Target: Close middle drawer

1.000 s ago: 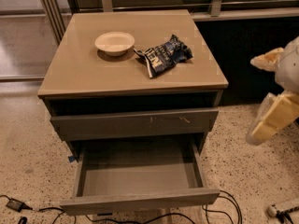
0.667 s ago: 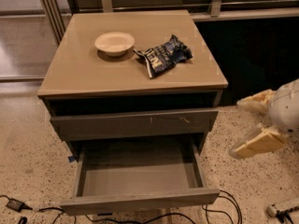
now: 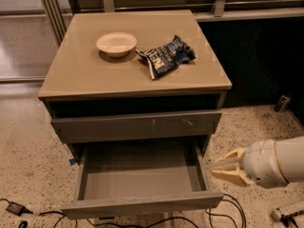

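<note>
The middle drawer (image 3: 142,204) is pulled far out of the cabinet. Its plain flat front is near the bottom of the view, and its grey interior (image 3: 137,175) has nothing in it. My gripper (image 3: 214,170), cream-coloured on a white arm, is low on the right. It points left, just outside the drawer's right side wall (image 3: 202,167) and near its front corner. Its tips are still somewhat apart and hold nothing. I cannot tell whether it touches the drawer.
The drawer front above (image 3: 135,126) has pale scratch marks and sits shut. On the cabinet top (image 3: 76,75) are a white bowl (image 3: 116,43) and a dark blue chip bag (image 3: 166,56). Cables (image 3: 230,213) lie on the speckled floor by the drawer's front.
My gripper has come down and leftward from beside the cabinet's right side to the drawer's right wall, and its fingers have drawn closer together. The drawer has not moved.
</note>
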`<state>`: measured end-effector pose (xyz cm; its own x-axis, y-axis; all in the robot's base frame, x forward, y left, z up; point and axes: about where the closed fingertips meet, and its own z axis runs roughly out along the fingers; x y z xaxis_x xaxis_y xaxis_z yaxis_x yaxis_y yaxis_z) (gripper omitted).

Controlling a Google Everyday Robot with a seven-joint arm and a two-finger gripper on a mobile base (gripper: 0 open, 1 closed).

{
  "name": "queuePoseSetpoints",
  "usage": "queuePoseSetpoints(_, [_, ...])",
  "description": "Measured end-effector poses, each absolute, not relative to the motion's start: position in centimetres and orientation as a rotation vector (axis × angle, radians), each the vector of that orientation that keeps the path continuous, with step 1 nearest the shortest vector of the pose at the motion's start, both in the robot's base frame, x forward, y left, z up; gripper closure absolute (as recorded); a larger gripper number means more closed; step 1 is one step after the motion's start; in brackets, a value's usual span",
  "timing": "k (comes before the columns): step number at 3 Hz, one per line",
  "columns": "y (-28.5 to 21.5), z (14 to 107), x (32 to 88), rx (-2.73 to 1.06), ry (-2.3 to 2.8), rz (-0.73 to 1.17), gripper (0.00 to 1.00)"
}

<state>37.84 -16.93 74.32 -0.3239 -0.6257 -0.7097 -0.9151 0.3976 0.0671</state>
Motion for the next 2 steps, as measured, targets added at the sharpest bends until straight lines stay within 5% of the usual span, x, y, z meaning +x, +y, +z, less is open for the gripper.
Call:
queuePoseSetpoints(1, [-16.73, 73.1, 37.74, -1.301, 2.06, 0.667, 0.95])
queuePoseSetpoints(2, [-16.47, 73.01, 37.56, -1.304, 2.058, 0.68, 1.0])
